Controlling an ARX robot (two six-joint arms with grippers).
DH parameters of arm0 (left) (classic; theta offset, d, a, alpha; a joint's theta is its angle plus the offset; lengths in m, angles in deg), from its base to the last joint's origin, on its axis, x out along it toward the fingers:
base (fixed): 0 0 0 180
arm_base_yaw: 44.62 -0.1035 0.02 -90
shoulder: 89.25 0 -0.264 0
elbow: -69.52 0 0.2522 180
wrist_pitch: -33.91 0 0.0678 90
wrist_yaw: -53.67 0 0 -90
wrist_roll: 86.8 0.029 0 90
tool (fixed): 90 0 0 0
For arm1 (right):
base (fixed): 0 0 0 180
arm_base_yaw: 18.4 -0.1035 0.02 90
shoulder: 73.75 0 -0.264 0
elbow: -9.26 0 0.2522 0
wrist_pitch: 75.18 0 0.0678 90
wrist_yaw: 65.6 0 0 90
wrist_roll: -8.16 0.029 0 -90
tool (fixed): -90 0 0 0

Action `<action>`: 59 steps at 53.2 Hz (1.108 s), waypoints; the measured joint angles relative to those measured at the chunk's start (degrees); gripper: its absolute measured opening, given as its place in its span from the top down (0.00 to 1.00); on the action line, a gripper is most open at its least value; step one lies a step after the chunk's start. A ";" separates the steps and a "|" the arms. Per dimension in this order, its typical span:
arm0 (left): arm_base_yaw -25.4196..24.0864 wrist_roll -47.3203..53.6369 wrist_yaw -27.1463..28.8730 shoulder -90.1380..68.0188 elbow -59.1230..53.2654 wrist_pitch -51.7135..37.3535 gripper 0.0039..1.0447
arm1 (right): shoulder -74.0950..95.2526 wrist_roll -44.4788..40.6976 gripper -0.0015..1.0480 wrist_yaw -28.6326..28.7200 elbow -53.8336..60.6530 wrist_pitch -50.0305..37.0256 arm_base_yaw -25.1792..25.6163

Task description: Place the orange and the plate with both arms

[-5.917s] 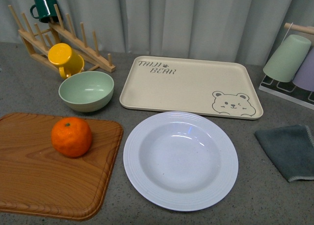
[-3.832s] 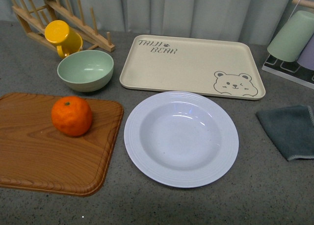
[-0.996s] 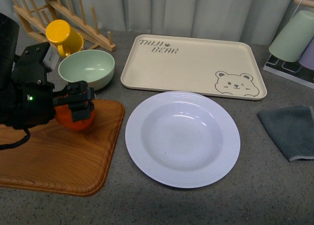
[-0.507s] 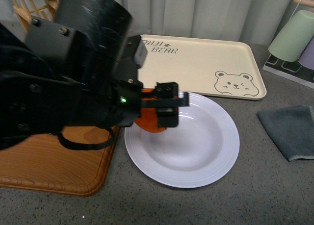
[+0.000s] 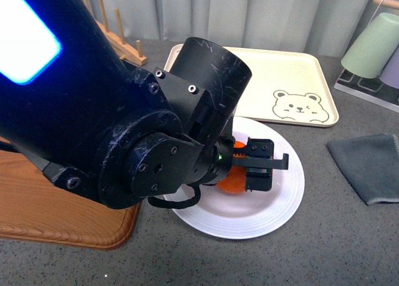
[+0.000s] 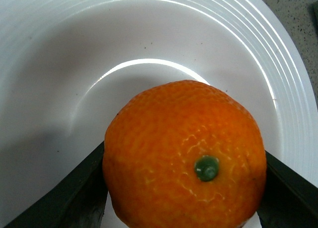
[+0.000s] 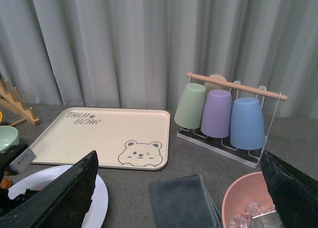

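Half a second earlier the left gripper (image 5: 259,165) held the orange (image 5: 231,184) above the left rim of the plate (image 5: 290,187). Now the arm has reached further and carried the fruit over the plate's central well. The wooden cutting board (image 5: 57,219) where the orange once lay shows no fruit on the part the arm leaves visible.

The left wrist view shows the grip plainly. The two dark fingers (image 6: 74,194) press against opposite sides of the orange, closed only as far as the fruit allows. Its green stem dot faces the camera and the white ridged rim curves behind it. A shadow lies on the plate just under the fruit, but the pictures do not show whether the orange is touching the plate or hanging just above it.

The right gripper (image 7: 179,161) is spread wide with nothing between its fingers. It is held high and well away from the plate, looking out over the bear tray (image 7: 107,133), the grey cloth (image 7: 181,200) and the rack of coloured cups (image 7: 221,114).

By this reckoning the orange's half of the job is nearly done — picked up, carried and positioned, with only the release and the arm's withdrawal left. The plate's half has not begun: it sits on the grey tabletop just in front of the tray, and the right arm has yet to come near it. Where the plate should go is not shown, though the tray seems a likely spot.
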 joint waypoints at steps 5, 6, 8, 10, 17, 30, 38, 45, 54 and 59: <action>-0.02 0.17 0.92 0.00 0.52 1.01 0.21 | 0.00 0.00 0.09 0.00 0.00 0.00 0.00; -0.02 0.13 0.92 0.00 0.52 0.98 0.19 | 0.00 0.00 0.09 0.00 0.00 0.00 0.00; -0.11 -0.04 1.01 0.04 0.50 0.94 0.14 | 0.00 0.00 0.09 0.00 0.00 0.00 0.00; -0.22 -0.07 1.18 0.22 0.39 0.83 0.09 | 0.00 0.00 0.09 -0.02 0.00 0.00 0.00; -0.76 -0.50 1.84 2.89 -1.79 0.00 0.06 | 0.00 0.00 0.09 -0.02 0.00 0.00 0.00; -4.39 -1.31 6.03 19.21 -13.27 -4.35 0.06 | 0.00 0.00 0.09 -0.04 0.00 0.00 0.00; -11.72 -1.07 7.04 35.78 -26.21 -5.53 0.06 | 0.00 0.00 0.09 -0.04 0.00 0.00 0.00; -19.50 0.55 6.51 49.27 -37.81 -1.51 0.06 | 0.00 0.00 0.09 -0.04 0.00 0.00 0.00; -24.72 1.64 5.90 62.97 -44.70 3.78 0.06 | 0.00 0.00 0.09 -0.04 0.00 0.00 0.00; -26.51 1.86 6.03 70.16 -47.06 7.15 0.06 | 0.00 0.00 0.09 -0.04 0.00 0.00 0.00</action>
